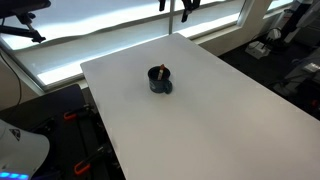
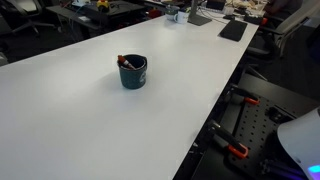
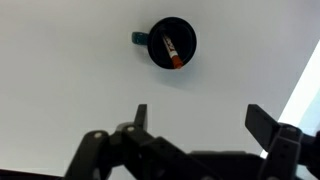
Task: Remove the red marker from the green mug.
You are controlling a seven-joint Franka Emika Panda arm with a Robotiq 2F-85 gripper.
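Observation:
The green mug (image 1: 160, 80) stands upright near the middle of the white table (image 1: 220, 120); it also shows in an exterior view (image 2: 133, 71) and in the wrist view (image 3: 172, 43), where its small handle points left. The red marker (image 3: 170, 51) leans inside the mug, its tip just above the rim (image 2: 122, 59). My gripper (image 3: 205, 120) is open and empty, high above the table, with the mug well beyond its fingertips in the wrist view. In one exterior view the fingers are not visible.
Bright windows (image 1: 100, 40) run behind the table. Office clutter and chairs lie past the far edge (image 2: 200, 15). Robot base parts with red clamps sit by the table edge (image 2: 240, 150). The table's right edge shows in the wrist view (image 3: 305, 70).

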